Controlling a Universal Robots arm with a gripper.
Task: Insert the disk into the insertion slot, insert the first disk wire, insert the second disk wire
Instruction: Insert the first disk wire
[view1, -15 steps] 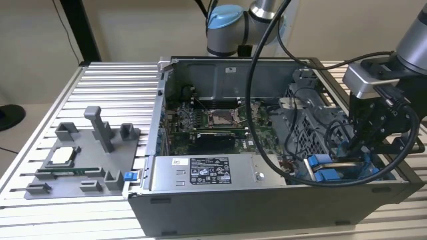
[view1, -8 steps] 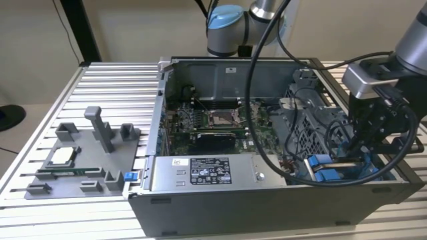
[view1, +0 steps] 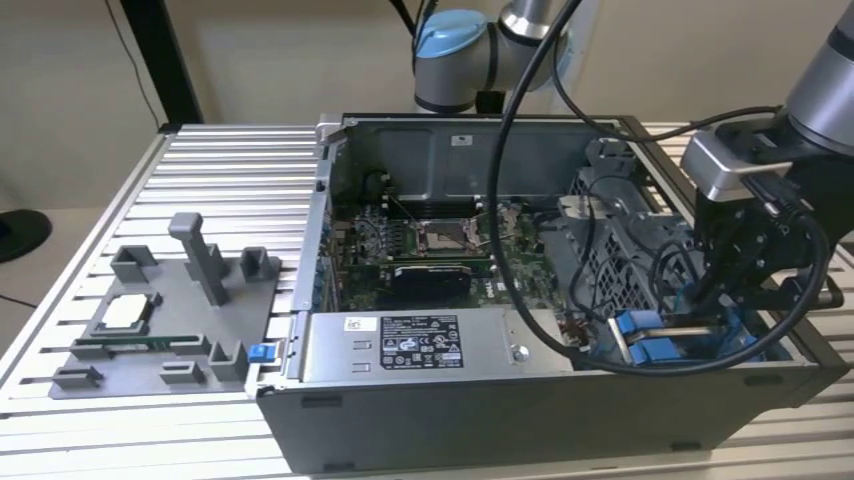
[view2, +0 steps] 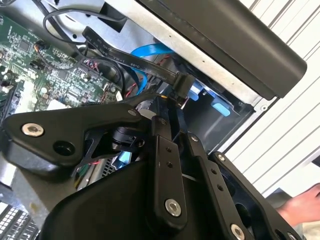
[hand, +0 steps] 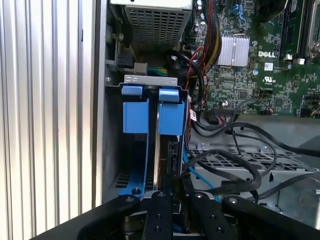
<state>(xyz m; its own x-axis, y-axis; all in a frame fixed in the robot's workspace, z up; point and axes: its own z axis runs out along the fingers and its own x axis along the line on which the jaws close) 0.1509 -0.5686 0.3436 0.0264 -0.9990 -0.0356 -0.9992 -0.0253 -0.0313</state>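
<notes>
- Computer case (view1: 534, 420): open on top; toward 4 o'clock in the exterior view, the insertion slot (hand: 112, 145) holds the disk (hand: 170, 117), seated edge-on in its blue carrier.
- Gripper (view2: 175, 100): we see the jaws drawn together on a black wire connector (view2: 183, 82), near the disk.
- Counter (view1: 227, 160): slatted aluminium, with a grey fixture tray (view1: 160, 330) at 9 o'clock.
- Power-supply box (view1: 400, 350): white printed label.

A computer case (view1: 534, 425) lies open on a slatted table (view1: 227, 170), with a parts tray (view1: 134, 370) beside it on the exterior view's left. Inside, the power-supply box (view1: 414, 345) sits along the near wall, with the motherboard (view1: 427, 255) behind it. The insertion slot (view1: 654, 340) is in the near corner on the exterior view's right, with the gripper (view1: 705, 305) just above it.
</notes>
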